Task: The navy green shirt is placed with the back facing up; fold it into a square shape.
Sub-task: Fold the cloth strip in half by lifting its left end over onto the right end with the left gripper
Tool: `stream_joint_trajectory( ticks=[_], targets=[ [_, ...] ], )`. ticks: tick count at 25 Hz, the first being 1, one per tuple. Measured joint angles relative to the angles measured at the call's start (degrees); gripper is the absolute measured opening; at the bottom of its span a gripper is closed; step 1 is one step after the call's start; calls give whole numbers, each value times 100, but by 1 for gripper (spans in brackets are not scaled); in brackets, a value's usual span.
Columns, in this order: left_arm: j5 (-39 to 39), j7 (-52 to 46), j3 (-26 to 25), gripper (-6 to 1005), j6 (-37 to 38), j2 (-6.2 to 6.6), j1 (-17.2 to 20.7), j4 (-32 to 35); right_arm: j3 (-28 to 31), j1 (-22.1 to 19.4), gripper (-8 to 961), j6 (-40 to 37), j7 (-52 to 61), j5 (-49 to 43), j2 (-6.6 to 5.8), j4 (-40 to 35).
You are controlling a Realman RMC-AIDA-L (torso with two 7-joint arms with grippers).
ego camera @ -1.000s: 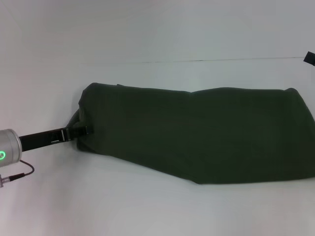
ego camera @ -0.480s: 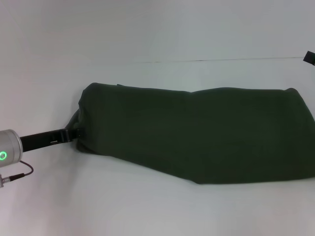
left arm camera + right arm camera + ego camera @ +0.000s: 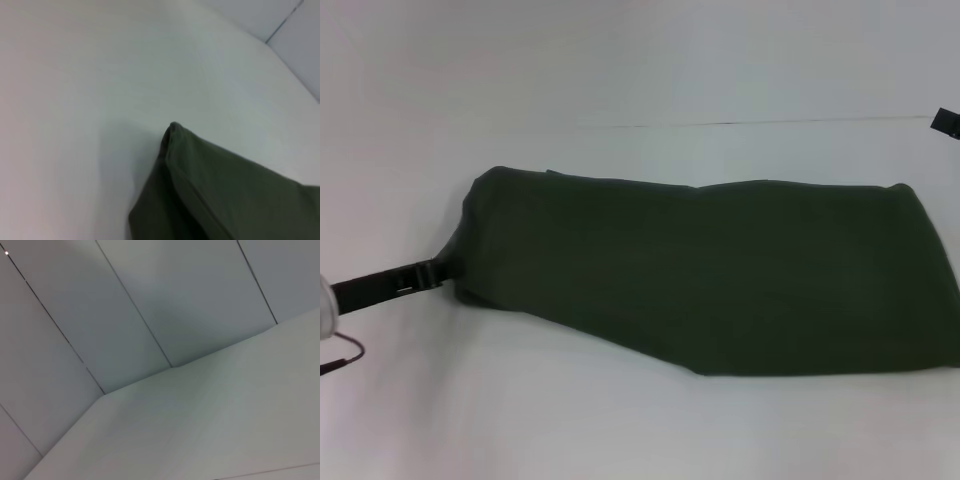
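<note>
A: Start at the left. What is the arm there doing?

B: The left arm reaches in low from the left edge of the head view, nearly level with the white table. Its slim black left gripper points right and meets the left end of the navy green shirt, a large plain dark olive-green garment of soft matte fabric.

A: Are the jaws clenched on the cloth?

B: The tip sits right at the cloth's edge, where the fabric bunches up a little around it, and the jaws are clamped on the shirt, though the fingers are dark against the fabric. The left wrist view does not show them, only a raised corner of the shirt with a seam running along its fold, standing slightly off the table.

A: And the shirt itself, moving right?

B: It lies on the table as a long folded band, stretching from the gripper at the left almost to the right edge of the head view. Its far edge is fairly straight with a shallow dip near the middle; its near edge slants down towards the right, so the band is wider at the right end.

A: The right arm?

B: Only a small black piece of the right gripper shows at the far right edge, well apart from the shirt and beyond its far corner. Its jaws cannot be made out. The right wrist view shows just pale wall panels and bare table.

A: Any containers?

B: Just the shirt lying directly on the table.
</note>
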Motion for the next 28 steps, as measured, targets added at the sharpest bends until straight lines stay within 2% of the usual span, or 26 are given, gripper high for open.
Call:
stream_joint_trajectory(
  ticks=[7, 19, 28],
  targets=[
    [-360, 12, -106, 41, 146, 2, 501, 353, 4, 51, 870, 10, -1, 13, 98, 15],
    [-327, 45, -1376, 60, 549, 118, 1230, 950, 12, 284, 871, 195, -1, 18, 251, 34],
    [-313, 43, -1842, 73, 619, 258, 1506, 1115, -35, 449, 871, 284, -5, 18, 257, 112]
  ],
)
